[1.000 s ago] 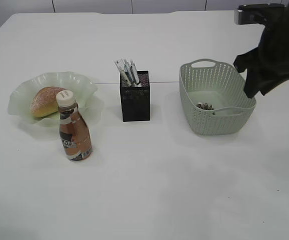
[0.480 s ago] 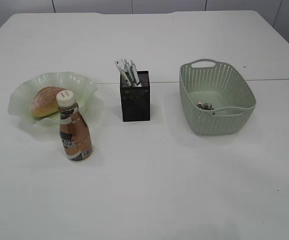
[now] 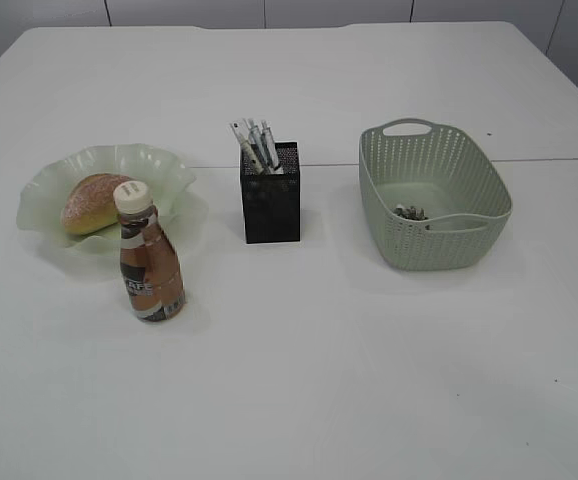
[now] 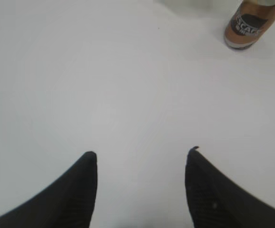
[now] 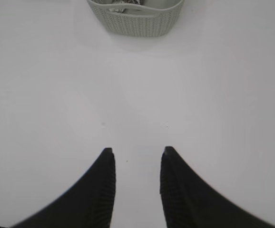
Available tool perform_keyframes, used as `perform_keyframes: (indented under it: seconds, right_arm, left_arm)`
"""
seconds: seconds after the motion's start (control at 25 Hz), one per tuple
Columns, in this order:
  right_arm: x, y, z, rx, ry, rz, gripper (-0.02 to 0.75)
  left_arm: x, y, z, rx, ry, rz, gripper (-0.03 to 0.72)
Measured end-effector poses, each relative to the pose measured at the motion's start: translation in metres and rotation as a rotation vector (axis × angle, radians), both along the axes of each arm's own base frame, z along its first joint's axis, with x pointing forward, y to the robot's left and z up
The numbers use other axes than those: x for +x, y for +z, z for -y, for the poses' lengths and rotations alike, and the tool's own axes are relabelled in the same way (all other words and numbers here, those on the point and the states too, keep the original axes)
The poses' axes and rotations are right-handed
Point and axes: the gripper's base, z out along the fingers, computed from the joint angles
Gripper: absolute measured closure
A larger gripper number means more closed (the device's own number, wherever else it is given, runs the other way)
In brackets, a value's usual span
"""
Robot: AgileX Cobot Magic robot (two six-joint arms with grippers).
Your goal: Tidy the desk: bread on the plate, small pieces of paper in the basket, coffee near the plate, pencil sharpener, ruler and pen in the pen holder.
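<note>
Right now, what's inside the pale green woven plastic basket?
The pale green woven plastic basket holds a few small crumpled paper scraps on its floor. Its near wall hides the front of the floor.

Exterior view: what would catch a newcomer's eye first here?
Three stations stand in a row on the white table: a ruffled green plate holding a bread roll at left, a black mesh pen holder full of pens in the middle, a green basket at right. A brown coffee bottle stands upright just in front of the plate.
</note>
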Motion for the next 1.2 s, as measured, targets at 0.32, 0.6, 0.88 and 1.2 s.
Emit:
perform_keyframes:
  seconds: [0.32, 0.6, 0.88, 1.2]
  right_arm:
    - [-0.094, 0.010, 0.013, 0.051, -0.014, 0.233, 0.498]
    - [-0.175, -0.003, 0.028, 0.027, -0.032, 0.404, 0.498]
    - [-0.197, -0.010, 0.033, 0.029, -0.041, 0.496, 0.498]
    - [-0.191, -0.020, 0.028, 0.061, -0.016, 0.449, 0.497]
  left_arm:
    - [-0.041, 0.006, -0.004, -0.016, 0.001, 0.176, 0.255]
    - [-0.071, 0.006, -0.007, -0.031, 0.000, 0.308, 0.255]
    - [-0.098, 0.002, -0.009, -0.043, 0.000, 0.427, 0.255]
    - [-0.099, -0.018, -0.008, -0.056, -0.010, 0.400, 0.255]
